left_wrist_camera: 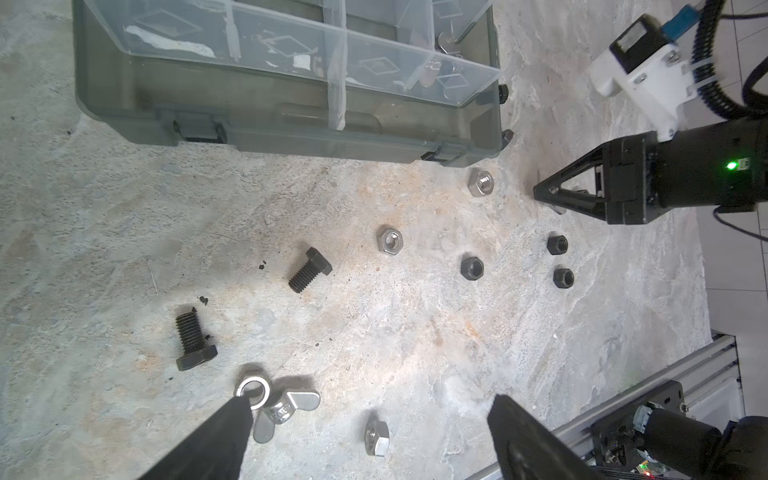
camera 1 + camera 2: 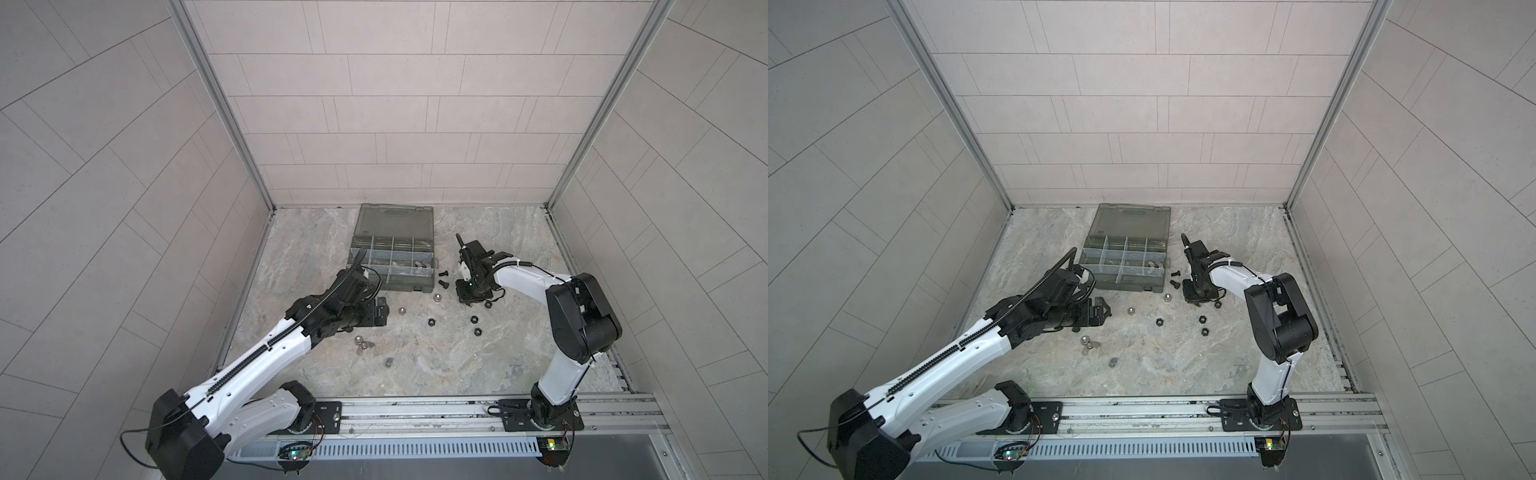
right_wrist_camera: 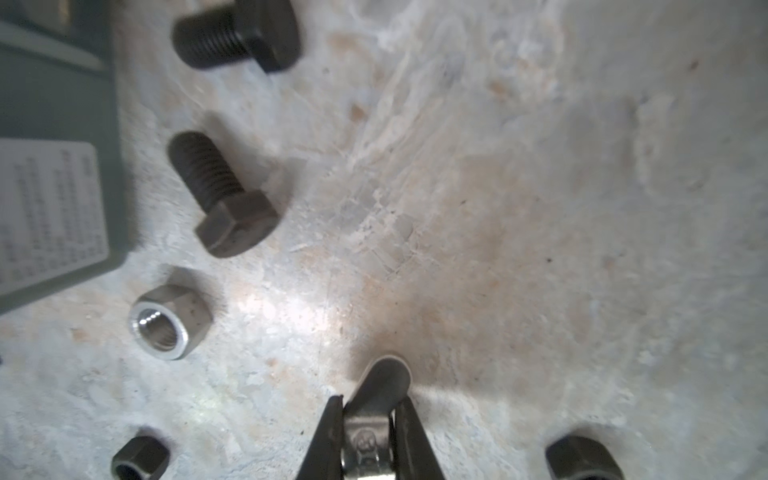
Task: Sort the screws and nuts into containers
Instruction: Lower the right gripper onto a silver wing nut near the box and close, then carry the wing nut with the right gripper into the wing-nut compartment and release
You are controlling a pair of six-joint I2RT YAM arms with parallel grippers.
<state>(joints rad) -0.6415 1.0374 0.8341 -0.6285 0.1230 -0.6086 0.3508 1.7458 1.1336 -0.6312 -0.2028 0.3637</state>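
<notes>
My right gripper (image 3: 370, 415) is shut on a silver wing nut (image 3: 383, 384) down at the table, just right of the organizer's front corner (image 2: 467, 300). Two black screws (image 3: 220, 195) (image 2: 441, 274) lie beside it, along with a silver hex nut (image 3: 168, 324). My left gripper (image 1: 370, 401) hangs open over another wing nut (image 1: 286, 409) and a silver nut (image 1: 377, 432), holding nothing. Two more screws (image 1: 311, 269) lie ahead of it. The containers are the cells of the open grey-green case (image 2: 399, 284); some hold silver pieces.
Black hex nuts (image 2: 430, 322) (image 2: 474, 319) and a silver nut (image 2: 401, 311) are scattered between the two arms. The case lid (image 2: 395, 220) lies flat towards the back wall. A metal rail (image 2: 415, 411) runs along the table's front edge.
</notes>
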